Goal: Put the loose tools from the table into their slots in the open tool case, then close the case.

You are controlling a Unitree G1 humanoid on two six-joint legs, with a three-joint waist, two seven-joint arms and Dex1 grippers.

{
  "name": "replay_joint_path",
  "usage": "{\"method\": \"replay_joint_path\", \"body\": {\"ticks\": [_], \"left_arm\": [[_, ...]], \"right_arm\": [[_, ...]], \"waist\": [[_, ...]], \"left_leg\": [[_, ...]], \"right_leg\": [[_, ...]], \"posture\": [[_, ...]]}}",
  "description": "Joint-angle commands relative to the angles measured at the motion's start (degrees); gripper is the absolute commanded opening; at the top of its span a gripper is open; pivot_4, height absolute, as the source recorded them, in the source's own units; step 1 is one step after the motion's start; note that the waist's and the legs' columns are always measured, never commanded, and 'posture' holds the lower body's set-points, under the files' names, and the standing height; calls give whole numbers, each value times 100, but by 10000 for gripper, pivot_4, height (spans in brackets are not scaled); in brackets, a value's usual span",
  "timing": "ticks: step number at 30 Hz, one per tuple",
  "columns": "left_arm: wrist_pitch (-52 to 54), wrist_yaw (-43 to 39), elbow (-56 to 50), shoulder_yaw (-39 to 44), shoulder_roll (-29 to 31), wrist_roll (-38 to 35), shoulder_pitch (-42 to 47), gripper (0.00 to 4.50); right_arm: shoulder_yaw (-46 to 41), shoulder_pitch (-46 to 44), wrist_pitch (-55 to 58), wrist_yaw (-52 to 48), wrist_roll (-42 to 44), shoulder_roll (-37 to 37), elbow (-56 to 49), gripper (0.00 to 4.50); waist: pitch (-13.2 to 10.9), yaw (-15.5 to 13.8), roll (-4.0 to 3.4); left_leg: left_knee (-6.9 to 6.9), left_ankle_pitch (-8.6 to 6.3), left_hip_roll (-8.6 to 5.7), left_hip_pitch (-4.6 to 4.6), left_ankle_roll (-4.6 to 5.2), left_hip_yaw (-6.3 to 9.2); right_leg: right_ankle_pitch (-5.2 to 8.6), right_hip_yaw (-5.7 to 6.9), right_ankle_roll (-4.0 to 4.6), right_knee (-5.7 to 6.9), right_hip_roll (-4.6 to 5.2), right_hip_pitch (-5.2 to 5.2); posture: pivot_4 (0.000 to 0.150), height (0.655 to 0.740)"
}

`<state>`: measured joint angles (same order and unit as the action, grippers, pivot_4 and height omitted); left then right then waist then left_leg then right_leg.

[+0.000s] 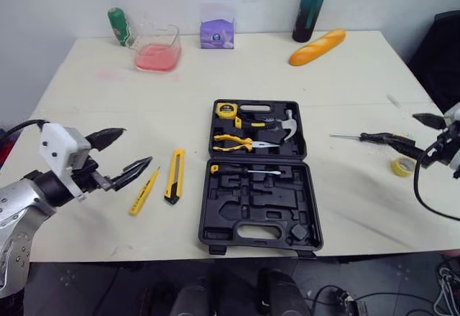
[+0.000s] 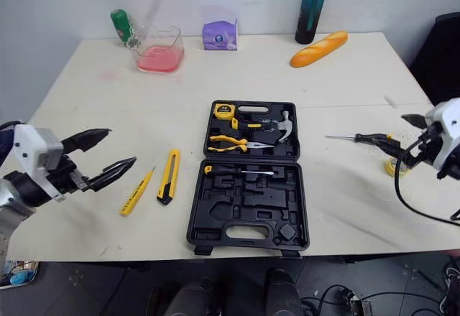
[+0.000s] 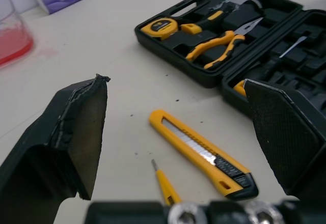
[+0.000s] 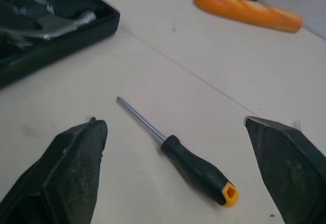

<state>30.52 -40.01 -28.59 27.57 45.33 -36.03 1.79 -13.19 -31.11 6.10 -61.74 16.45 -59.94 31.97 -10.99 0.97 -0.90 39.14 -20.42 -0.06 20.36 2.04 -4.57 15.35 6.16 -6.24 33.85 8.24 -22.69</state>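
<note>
Right wrist: screwdriver (image 4: 175, 150) yellow cap; head view: tape roll (image 1: 402, 166).

A cream table (image 1: 345, 100) stands against a pale wall (image 1: 57, 0), dark floor (image 1: 93, 280) below.

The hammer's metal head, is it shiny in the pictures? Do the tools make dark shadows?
Right wrist view: the silver hammer head glints palely inside the black plastic tool case; the black-handled screwdriver casts only a thin, soft shadow on the cream table. Left wrist view: the yellow utility knife has a gleaming metal blade strip and a faint shadow too.
</note>
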Motion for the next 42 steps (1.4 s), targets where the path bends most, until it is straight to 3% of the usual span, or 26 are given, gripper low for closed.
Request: {"method": "replay_joint_path", "body": {"ticks": [1,7,14,24,42], "left_arm": [[136,-103,-470,-316,168,-292,340,44709],[116,-193,-667,-912,55,-369,764,44709],[230,-121,-719,-1286,-38,-428,966,44709],[518,125,-1031,-1369,-60,-579,918,44709],[1202,395,-1506,-885,371,-1249,864,44709]], "right_arm": [[877,-953,173,-261,-959,-356,670,45000],[2286,-3240,-684,-883,-2453,-150,2776,45000],[2808,-4287,-1248,-476,-3329,282,4157,45000],[2980,-4313,-1256,3,-3933,799,4598,45000],[2572,-3881,-600,242,-3941,1470,4698,45000]], "waist": [[-1,-7,0],[-10,67,-9],[-12,73,-6],[-12,69,-7],[-8,81,1]], "left_leg": [[0,-1,-7,2,-2,-2],[1,10,-14,7,7,-9],[-2,14,16,21,-7,-11],[5,18,15,23,-8,-9],[9,28,19,15,-17,-2]], "right_leg": [[0,-1,-1,-1,9,-2],[-3,-4,-5,1,3,-12],[0,-5,-1,-3,-67,-15],[-1,-9,-1,5,-67,-14],[0,-9,1,15,-75,-7]], "posture": [[1500,7349],[1500,7349],[1500,7349],[1500,7349],[1500,7349]]}}
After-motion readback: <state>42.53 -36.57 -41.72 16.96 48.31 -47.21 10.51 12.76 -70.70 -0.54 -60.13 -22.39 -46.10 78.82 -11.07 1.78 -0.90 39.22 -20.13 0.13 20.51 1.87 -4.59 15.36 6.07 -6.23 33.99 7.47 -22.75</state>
